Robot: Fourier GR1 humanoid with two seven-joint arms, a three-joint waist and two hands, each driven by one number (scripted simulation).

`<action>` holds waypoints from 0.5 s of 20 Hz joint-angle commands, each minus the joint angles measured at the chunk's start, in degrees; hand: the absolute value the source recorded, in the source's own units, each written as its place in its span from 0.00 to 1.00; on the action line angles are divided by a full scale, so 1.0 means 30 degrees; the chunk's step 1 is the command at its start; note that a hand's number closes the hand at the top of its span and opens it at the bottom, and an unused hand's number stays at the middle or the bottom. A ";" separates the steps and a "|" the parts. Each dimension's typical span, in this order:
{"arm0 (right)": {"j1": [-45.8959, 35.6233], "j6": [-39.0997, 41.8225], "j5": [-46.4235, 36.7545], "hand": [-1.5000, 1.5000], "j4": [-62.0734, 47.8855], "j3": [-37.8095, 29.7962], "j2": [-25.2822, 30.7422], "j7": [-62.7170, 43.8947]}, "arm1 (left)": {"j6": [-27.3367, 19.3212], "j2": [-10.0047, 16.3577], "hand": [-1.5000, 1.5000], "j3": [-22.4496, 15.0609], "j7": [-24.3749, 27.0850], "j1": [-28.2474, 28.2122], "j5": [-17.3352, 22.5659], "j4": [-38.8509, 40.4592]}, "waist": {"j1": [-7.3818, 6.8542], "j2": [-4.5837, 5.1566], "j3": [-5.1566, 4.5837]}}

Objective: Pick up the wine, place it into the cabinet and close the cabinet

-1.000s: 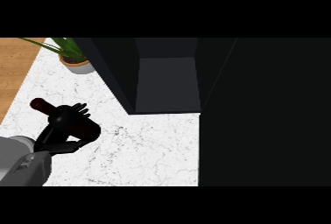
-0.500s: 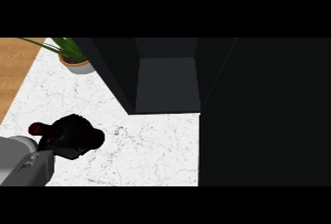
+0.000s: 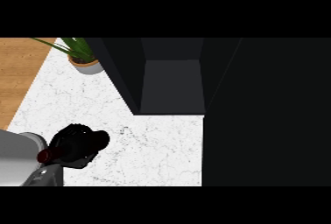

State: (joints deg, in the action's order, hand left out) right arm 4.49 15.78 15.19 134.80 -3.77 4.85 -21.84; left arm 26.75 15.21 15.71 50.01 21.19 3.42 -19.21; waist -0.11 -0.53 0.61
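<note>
The wine bottle [image 3: 46,155] sits at the lower left of the frame, most of it showing, from the dark red neck to the black base, held from beneath by the left hand [image 3: 79,145], whose fingers are curled round it. The hand hangs over the white marble counter [image 3: 155,148]. The dark cabinet [image 3: 172,85] stands open at upper centre, well apart from the bottle. A potted plant [image 3: 82,59] stands at the upper left, beside a wooden floor [image 3: 19,74].
</note>
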 commanded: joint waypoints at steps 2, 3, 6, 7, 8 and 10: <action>0.0466 -0.0322 -0.0559 0.00 0.0337 0.0286 -0.0229 -0.0340 | -0.0735 -0.2657 1.00 -0.0266 0.3203 -0.4666 0.0094 -0.0666 | -0.0540 0.0003 -0.0183; 0.0012 -0.0231 -0.0182 0.00 0.0124 -0.0218 0.0108 -0.0363 | -0.1047 -0.3343 1.00 -0.0178 0.2944 -0.4592 0.0484 -0.1383 | -0.0490 0.0018 -0.0169; 0.0519 0.0290 -0.0192 0.00 -0.0706 -0.0488 0.0042 0.0557 | -0.0230 -0.3415 1.00 -0.0642 0.3046 -0.5583 0.0694 -0.3264 | -0.0323 0.0083 -0.0166; 0.0285 0.0116 0.0403 0.00 0.0218 -0.0435 0.0143 -0.0079 | 0.0131 -0.3426 1.00 -0.0882 0.2523 -0.5882 0.0810 -0.4018 | -0.0277 0.0053 -0.0169; -0.0229 0.0189 0.0020 0.00 -0.0797 -0.0570 0.0178 0.0403 | 0.0047 -0.3957 1.00 -0.1125 0.2213 -0.6173 0.0959 -0.4847 | -0.0421 0.0065 -0.0156; 0.0798 0.0293 0.0133 0.00 0.0040 -0.0305 -0.0082 0.0396 | 0.0526 -0.4294 1.00 -0.1602 0.2175 -0.6987 0.1088 -0.5941 | -0.0239 0.0042 -0.0162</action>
State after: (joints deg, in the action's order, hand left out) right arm 5.85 16.22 14.89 134.41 -4.30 4.64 -21.00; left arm 22.05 6.79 15.23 54.25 7.09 7.98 -34.70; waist -1.08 -0.96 0.92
